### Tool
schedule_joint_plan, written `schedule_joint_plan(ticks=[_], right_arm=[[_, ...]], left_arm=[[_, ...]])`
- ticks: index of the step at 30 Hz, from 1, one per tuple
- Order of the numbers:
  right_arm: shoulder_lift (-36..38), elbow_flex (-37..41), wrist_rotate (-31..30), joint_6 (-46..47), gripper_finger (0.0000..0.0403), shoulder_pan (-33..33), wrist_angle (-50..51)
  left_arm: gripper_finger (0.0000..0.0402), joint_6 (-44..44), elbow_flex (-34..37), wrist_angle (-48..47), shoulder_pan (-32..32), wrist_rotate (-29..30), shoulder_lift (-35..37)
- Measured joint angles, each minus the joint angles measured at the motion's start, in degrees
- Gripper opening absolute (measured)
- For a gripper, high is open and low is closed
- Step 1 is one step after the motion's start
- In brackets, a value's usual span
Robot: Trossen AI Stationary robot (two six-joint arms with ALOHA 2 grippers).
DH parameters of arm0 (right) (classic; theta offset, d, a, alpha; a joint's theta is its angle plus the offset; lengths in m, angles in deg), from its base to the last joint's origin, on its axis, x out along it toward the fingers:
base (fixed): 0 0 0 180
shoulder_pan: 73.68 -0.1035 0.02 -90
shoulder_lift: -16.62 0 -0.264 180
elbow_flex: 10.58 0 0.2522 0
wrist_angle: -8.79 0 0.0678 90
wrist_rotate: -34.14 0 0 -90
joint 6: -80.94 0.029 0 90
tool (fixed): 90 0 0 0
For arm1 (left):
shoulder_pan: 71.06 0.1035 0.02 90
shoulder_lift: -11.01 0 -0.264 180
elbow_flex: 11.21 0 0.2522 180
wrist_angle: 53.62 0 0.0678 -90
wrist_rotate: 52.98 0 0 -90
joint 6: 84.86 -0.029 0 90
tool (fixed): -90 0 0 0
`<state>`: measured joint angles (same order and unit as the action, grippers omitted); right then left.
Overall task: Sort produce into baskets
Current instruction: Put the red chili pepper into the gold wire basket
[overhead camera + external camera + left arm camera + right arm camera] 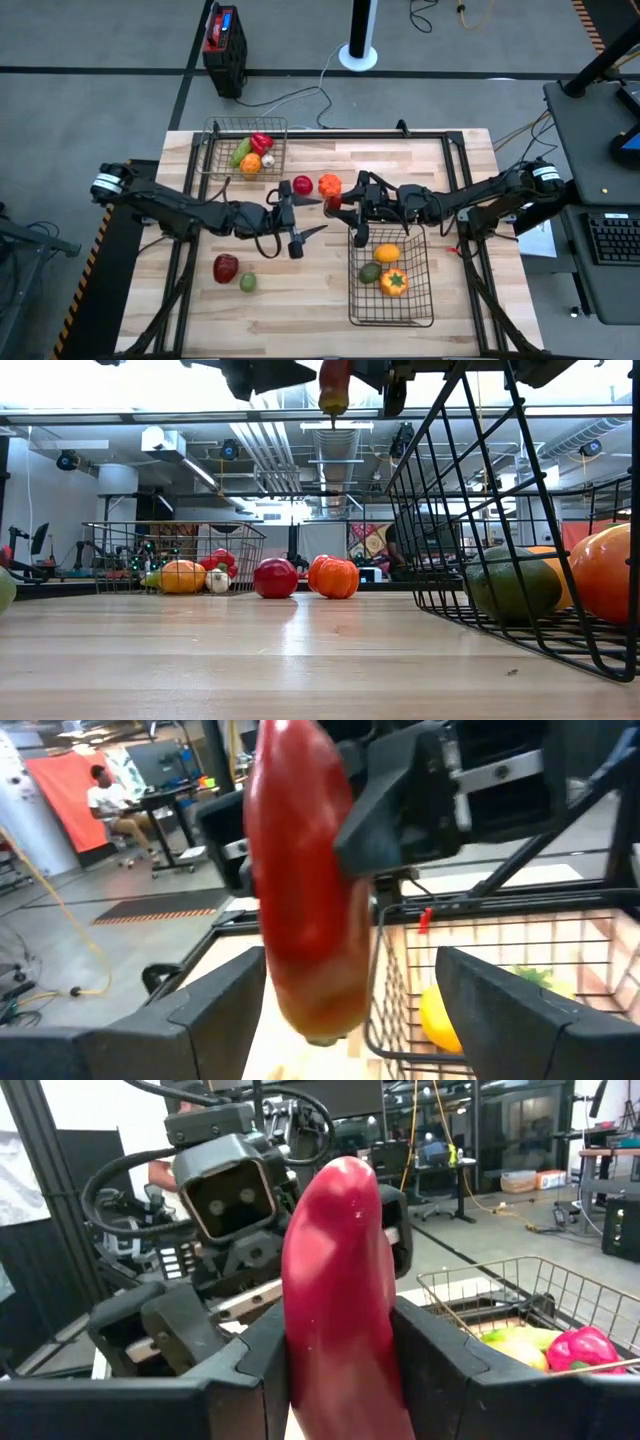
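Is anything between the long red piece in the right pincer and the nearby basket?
Nothing visible. The right pincer holds the long red piece above the table beside the larger basket. The left pincer is open, on the side away from the basket.

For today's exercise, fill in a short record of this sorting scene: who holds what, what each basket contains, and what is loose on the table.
Right hand: shut on the long red pepper, near the larger basket's end
Left hand: open, facing that pepper
Larger basket: yellow, green and orange pieces
Smaller basket: red, green, orange and white pieces
Loose on table: red tomato, orange tomato, red apple, green lime
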<state>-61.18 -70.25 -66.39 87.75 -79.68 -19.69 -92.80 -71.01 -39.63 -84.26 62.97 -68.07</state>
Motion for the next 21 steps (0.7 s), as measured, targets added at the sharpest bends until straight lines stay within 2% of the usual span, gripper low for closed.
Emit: schedule_joint_plan(ticks=[8, 17, 21], right_arm=[[0.0, 0.0, 0.0, 0.0, 0.0137, 0.0, -0.1], [0.0, 0.0, 0.0, -0.3, 0.0137, 0.0, 0.2], [0.0, 0.0, 0.1, -0.2, 0.0137, 0.0, 0.2]], left_arm=[[0.0274, 0.0, 0.0, 5.5, 1.1, -2.8, -2.3], [0.0274, 0.0, 0.0, 11.1, 1.4, -2.7, -5.7], [0.0257, -0.6, 0.0, 12.3, 1.4, -2.6, -6.5]])
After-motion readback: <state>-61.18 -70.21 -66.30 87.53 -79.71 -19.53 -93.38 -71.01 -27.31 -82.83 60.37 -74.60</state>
